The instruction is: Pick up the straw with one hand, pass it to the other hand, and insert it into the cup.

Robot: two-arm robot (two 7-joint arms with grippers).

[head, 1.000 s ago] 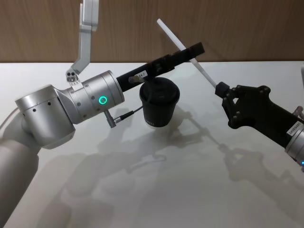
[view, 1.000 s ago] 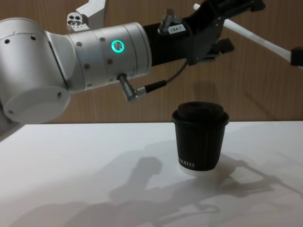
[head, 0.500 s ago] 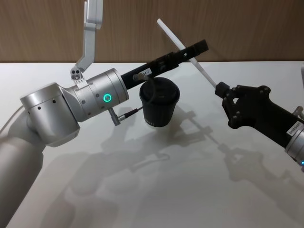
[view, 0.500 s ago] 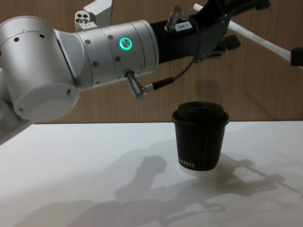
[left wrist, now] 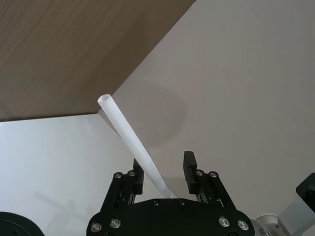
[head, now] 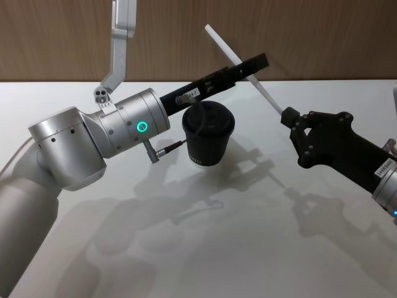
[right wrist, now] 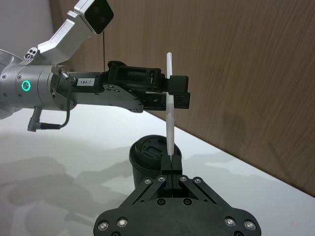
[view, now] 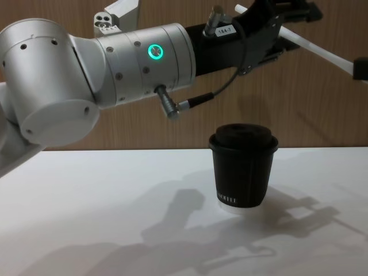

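One straw; right hand tight, left hand loose

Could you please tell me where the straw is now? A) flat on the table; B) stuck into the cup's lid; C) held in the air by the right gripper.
C: the right gripper pinches the lower end of the straw, which slants up between the open fingers of the left gripper, higher than the cup.

Upright straw, bottom end pinched between the closed fingers of the right gripper. Farther up the straw, the left gripper reaches across level, with the straw passing between its fingers. Black lidded cup stands on the white table just behind the straw.
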